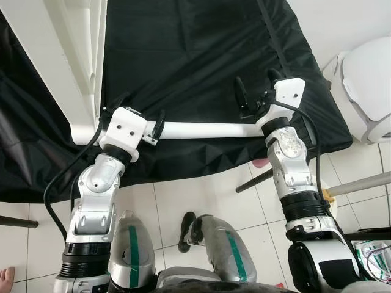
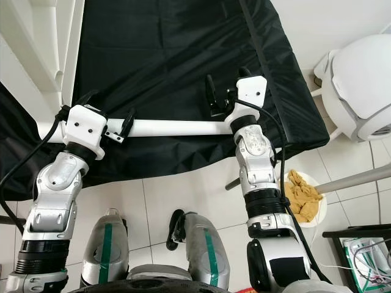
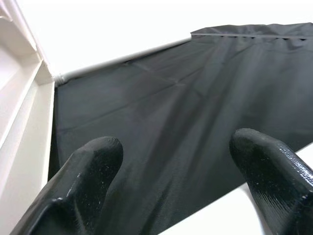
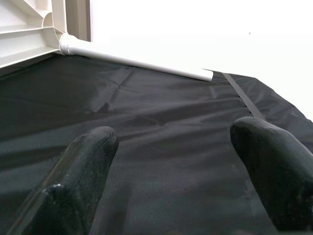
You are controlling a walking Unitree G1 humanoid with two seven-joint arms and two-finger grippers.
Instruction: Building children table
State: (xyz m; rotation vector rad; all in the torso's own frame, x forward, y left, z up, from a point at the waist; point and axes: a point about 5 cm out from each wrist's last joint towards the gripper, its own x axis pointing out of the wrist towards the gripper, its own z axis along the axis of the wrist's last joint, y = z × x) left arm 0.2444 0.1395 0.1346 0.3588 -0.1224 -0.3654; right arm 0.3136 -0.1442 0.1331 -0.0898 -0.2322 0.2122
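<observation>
The white table top (image 1: 61, 55) stands on its side on a black cloth (image 1: 195, 55), at the left. A white tube leg (image 1: 201, 130) runs from its near corner to the right, along the cloth's front edge. My left gripper (image 1: 142, 111) hovers open just over the leg near that corner, holding nothing; the leg shows as a white patch (image 3: 220, 218) by one finger. My right gripper (image 1: 256, 90) stands open above the leg's free end, also holding nothing. A second white leg (image 4: 142, 62) sticks out from the far corner (image 4: 34, 29) across the cloth.
A white rounded plastic seat (image 1: 366, 79) stands at the right beside the cloth. A bowl with a yellow rag (image 2: 302, 195) and a grey rod (image 1: 360, 183) lie on the tiled floor (image 1: 183, 195) to my right. A person's toes (image 1: 6, 278) show at the bottom left.
</observation>
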